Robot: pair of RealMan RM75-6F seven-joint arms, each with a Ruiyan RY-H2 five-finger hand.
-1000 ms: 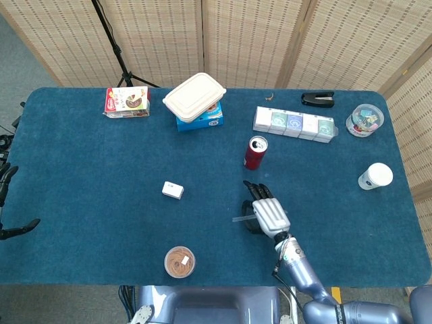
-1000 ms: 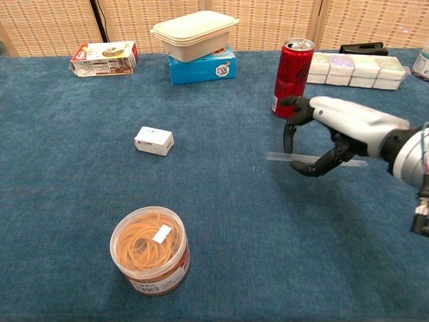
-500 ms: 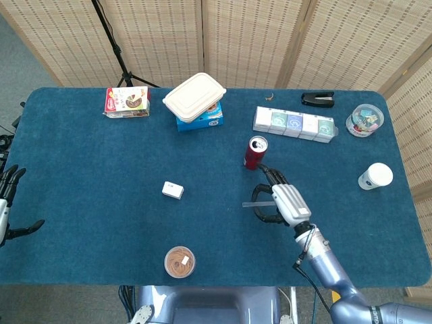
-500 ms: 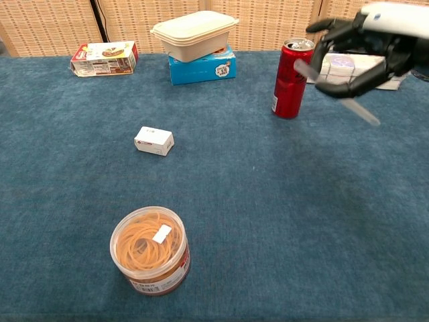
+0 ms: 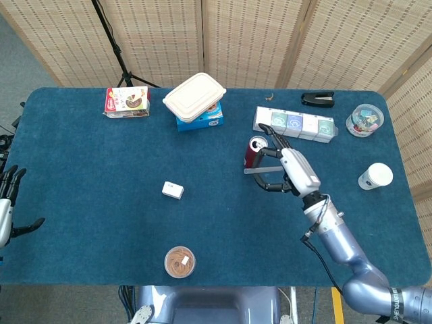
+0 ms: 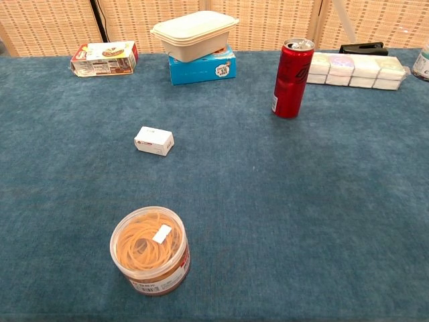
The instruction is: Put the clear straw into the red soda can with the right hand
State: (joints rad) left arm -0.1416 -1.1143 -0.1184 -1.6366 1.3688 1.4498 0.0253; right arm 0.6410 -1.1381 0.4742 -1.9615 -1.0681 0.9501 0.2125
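The red soda can (image 5: 254,152) stands upright right of the table's middle, its open top showing; the chest view has the same can (image 6: 291,78) at the upper right. My right hand (image 5: 289,169) hovers just right of the can and holds the clear straw (image 5: 260,171), which lies roughly level and points left, its free end below the can. In the chest view the hand is out of frame; only a faint piece of straw (image 6: 344,20) shows at the top. My left hand (image 5: 7,206) hangs at the left table edge with its fingers apart and nothing in it.
A white takeaway box on a blue box (image 5: 196,102), a snack box (image 5: 127,101), a row of small packs (image 5: 294,123), a stapler (image 5: 317,100), a clear tub (image 5: 364,119) and a white cup (image 5: 374,176) stand around. A small white box (image 5: 173,190) and rubber-band jar (image 6: 150,249) sit nearer.
My right hand has lifted the straw off the table and carried it up and away toward the can, rising out of the chest view. The left hand has barely shifted.
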